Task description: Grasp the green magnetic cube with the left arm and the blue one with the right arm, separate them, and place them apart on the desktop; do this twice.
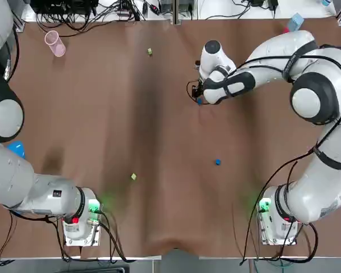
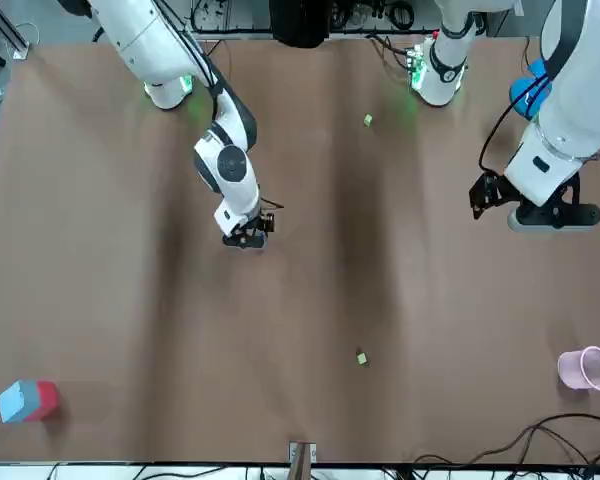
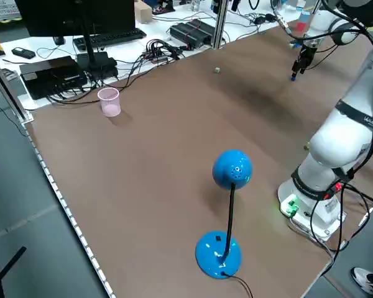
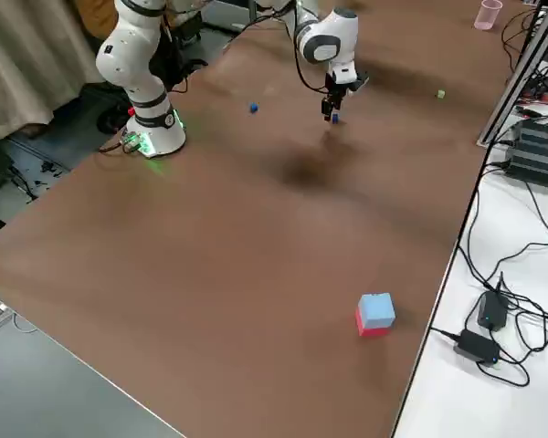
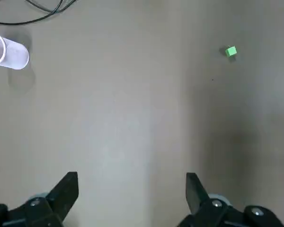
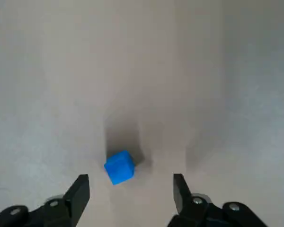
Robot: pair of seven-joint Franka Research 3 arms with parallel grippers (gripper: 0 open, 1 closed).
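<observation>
- My right claw (image 6: pixel 130 177) is wide open and holds nothing.
- A small blue magnetic cube (image 6: pixel 119 167) lies on the brown table (image 6: pixel 217 71) just below it.
- My left claw (image 5: pixel 132 175) is open and empty too, up over the table's left side.
- A small green magnetic cube (image 1: pixel 150 52), the other green cube (image 1: pixel 133 177) and a second blue cube (image 1: pixel 217 162) lie well apart.

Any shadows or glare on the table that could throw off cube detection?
Top view: broad dark shadow band down the middle of the table, green glow by both arm bases. Right wrist view: blue cube throws a small shadow, right gripper open above it. Left wrist view: green cube sits in shade.
</observation>
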